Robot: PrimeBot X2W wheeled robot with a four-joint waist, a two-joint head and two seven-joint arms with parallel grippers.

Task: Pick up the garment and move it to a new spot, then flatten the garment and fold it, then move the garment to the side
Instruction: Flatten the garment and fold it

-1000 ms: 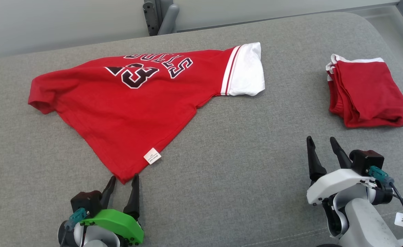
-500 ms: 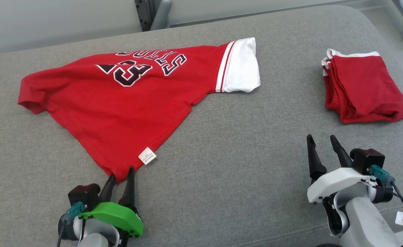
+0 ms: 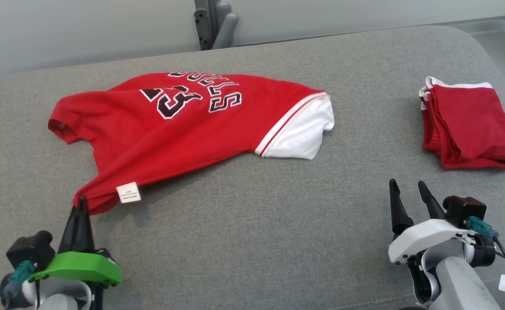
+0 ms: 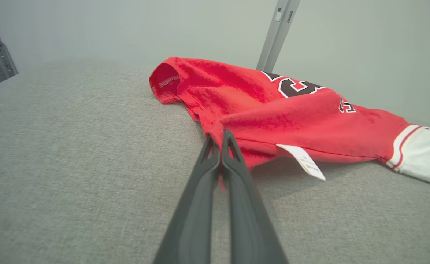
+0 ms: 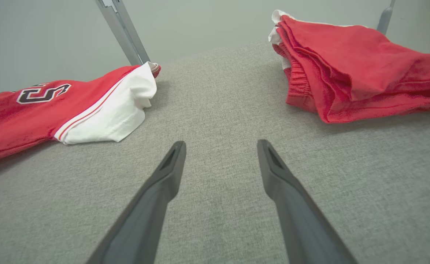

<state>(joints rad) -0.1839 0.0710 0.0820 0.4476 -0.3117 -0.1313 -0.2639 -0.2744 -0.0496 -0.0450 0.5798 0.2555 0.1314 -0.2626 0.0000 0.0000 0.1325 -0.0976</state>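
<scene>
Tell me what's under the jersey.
Grey cushion shows around the jersey, with shadow under its lifted corner, which the left gripper pinches. Anything beneath the rest is covered by the cloth.

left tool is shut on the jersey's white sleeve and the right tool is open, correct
No: the left tool is shut on the red hem corner of the jersey, beside the white label, not on the white sleeve, as the left wrist view shows. The right tool is open.
</scene>
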